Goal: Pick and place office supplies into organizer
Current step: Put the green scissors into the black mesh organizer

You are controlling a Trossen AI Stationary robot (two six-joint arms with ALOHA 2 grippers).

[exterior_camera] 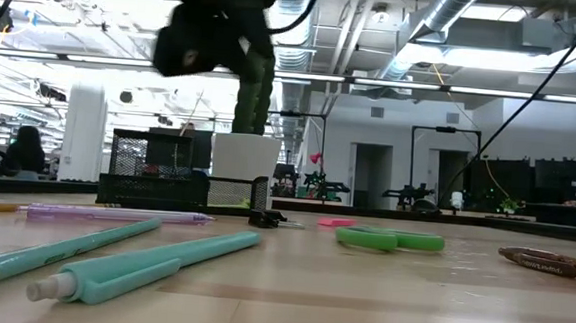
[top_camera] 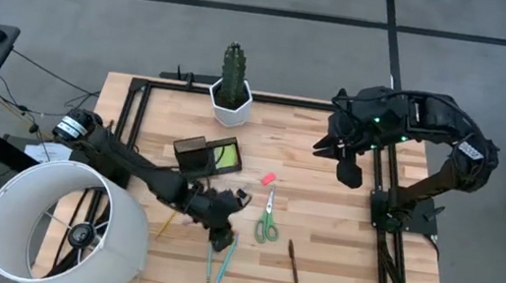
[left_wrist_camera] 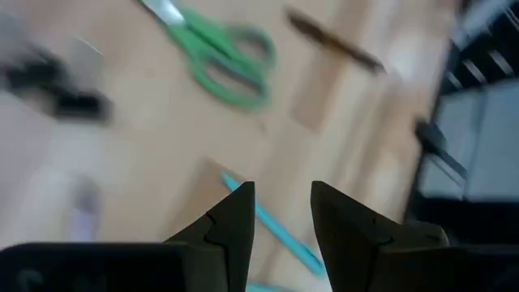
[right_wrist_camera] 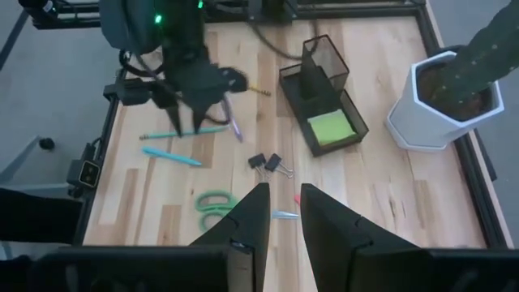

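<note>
Organizer (top_camera: 209, 157): black mesh, lime pad inside; left claw (left_wrist_camera: 281, 212) parted, empty.

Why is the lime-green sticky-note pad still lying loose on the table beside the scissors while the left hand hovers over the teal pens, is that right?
Not quite. The sticky-note pad already lies inside the black organizer, as the right wrist view shows. The rest holds: the scissors lie on the table, and the left hand, open, hovers over the teal pens.
</note>
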